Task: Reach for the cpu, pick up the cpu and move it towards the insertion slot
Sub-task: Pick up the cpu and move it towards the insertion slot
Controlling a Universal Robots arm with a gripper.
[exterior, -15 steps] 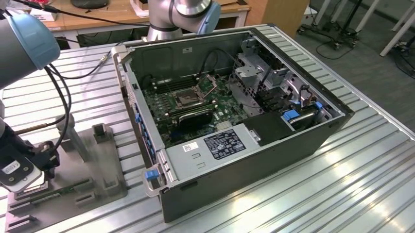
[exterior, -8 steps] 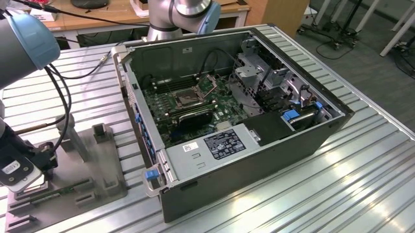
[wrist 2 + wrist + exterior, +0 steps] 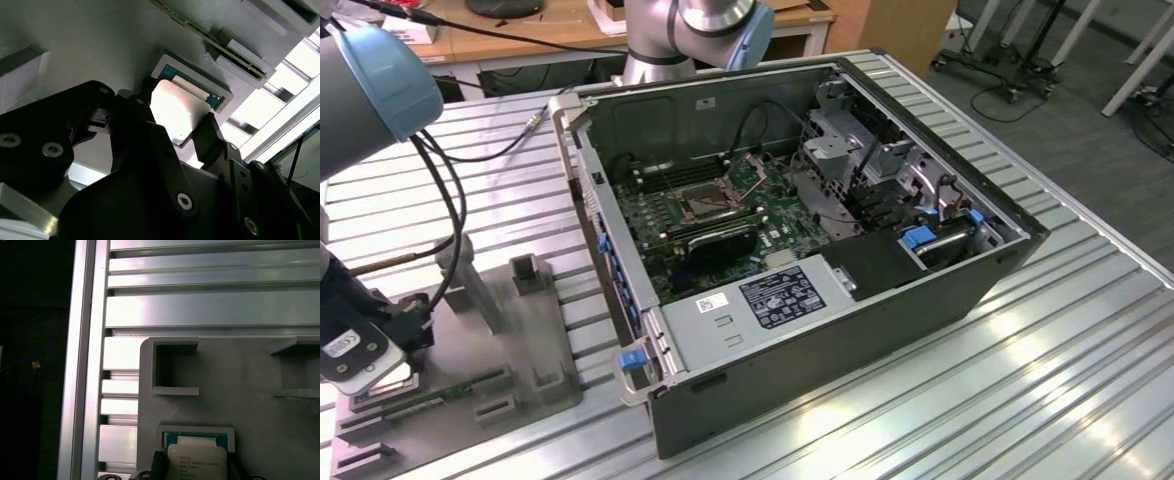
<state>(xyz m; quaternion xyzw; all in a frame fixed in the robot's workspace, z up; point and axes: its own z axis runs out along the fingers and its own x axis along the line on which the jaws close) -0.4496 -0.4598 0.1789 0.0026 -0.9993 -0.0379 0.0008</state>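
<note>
Down in shallow square pocket of grey fixture plate (image 3: 250,405), cpu (image 3: 197,462) lies flat, silver face up. Square chip, so no real long axis; sides line up with pocket walls, green edge peeking out along one side. Gripper (image 3: 177,109) sits right over it, fingers (image 3: 207,132) pinched against two opposite edges, chip not lifted yet. Memory stick (image 3: 200,27) rests in next holder. Insertion slot (image 3: 707,203) is well apart, inside open computer case (image 3: 961,290), toward exterior view's right.
</note>
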